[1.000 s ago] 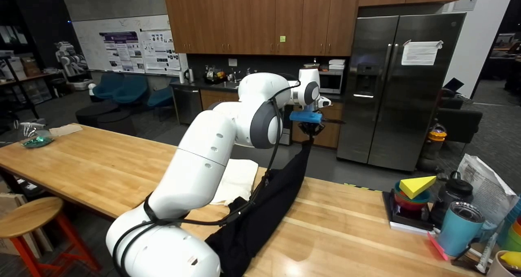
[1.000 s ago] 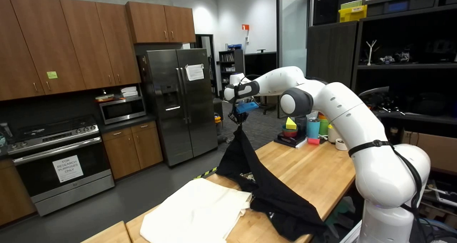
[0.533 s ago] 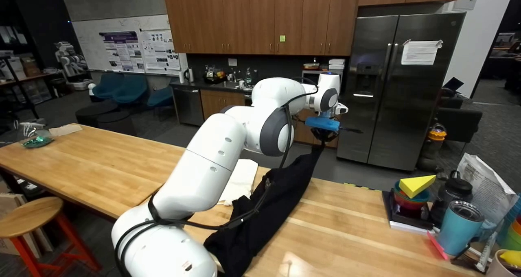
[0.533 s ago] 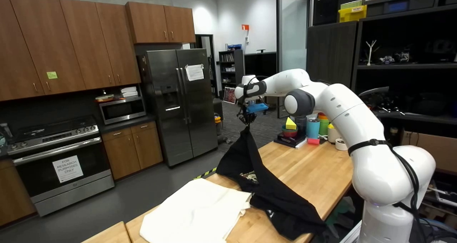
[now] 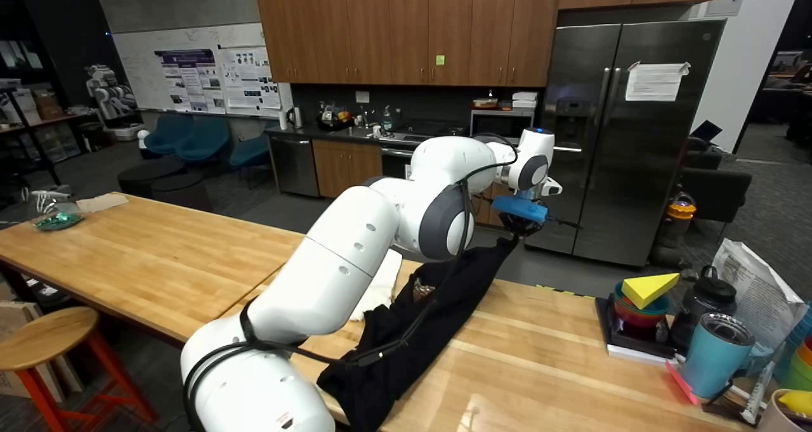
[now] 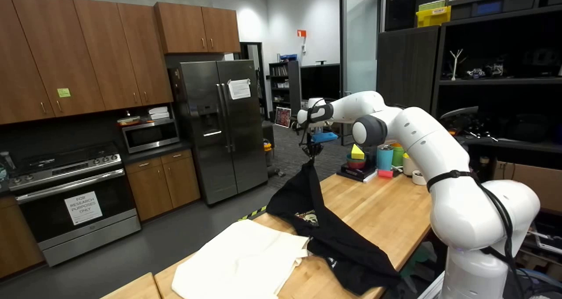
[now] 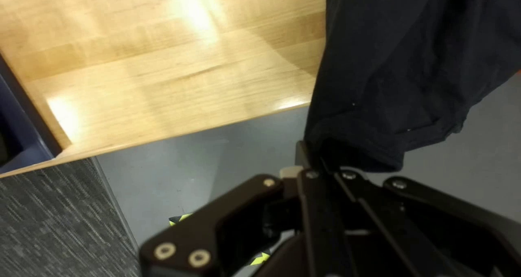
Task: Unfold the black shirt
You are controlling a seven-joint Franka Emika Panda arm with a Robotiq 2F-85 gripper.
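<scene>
In the hand (image 6: 311, 156), pinching a bit of the black shirt (image 6: 327, 225) tight, up high. From there, in an exterior view, hanging down to 6 o'clock, then stretching over the tabletop (image 6: 375, 215) toward 5 o'clock. Lying just beside the cream cloth (image 6: 241, 259) at 7 o'clock from the hand. Sitting well apart from the blue cup (image 6: 385, 158) at 3 o'clock.

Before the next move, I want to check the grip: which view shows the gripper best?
The wrist view: there the gripper is large and close, its jaws shut on a bit of the black shirt. Both exterior views show it small and dark below a blue piece, with the black shirt stretched up to it.
</scene>
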